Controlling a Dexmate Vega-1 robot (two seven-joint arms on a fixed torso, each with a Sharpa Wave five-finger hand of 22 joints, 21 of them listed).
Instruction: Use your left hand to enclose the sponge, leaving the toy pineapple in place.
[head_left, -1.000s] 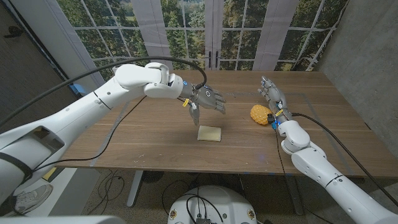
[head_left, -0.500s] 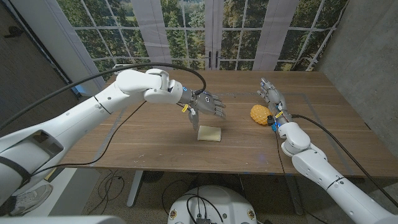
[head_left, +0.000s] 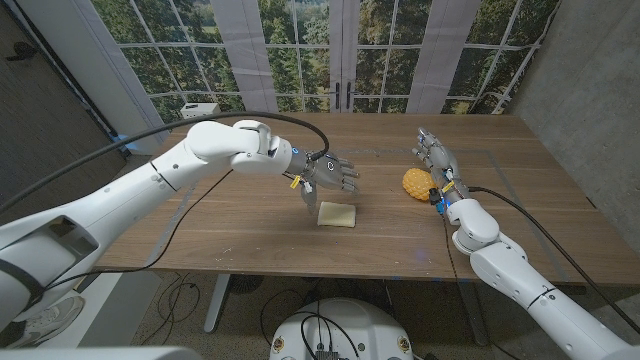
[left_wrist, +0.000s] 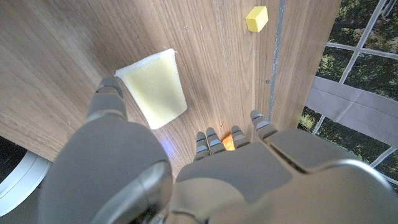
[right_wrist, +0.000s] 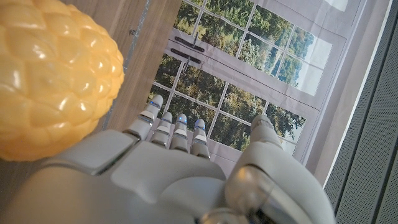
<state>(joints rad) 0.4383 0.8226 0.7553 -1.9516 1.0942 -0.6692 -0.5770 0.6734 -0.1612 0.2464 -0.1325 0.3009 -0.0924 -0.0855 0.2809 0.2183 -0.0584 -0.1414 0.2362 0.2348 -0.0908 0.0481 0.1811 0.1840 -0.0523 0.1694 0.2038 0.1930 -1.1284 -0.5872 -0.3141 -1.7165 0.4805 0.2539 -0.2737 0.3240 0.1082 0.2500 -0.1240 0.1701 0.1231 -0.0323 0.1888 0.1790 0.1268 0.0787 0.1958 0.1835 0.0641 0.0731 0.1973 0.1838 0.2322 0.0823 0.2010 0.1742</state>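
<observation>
The far windows are printed on a backdrop, room light is lighting the wooden table evenly, shadows are staying soft, the head view is bending at its edges, and the near left hand is blurring in its wrist view

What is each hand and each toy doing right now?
left hand: open, fingers apart, above the sponge, holding nothing
sponge: lying flat on the table, not held
right hand: open, beside the toy pineapple, holding nothing
toy pineapple: sitting on the table, not held
table: carrying the sponge and toy pineapple
</observation>
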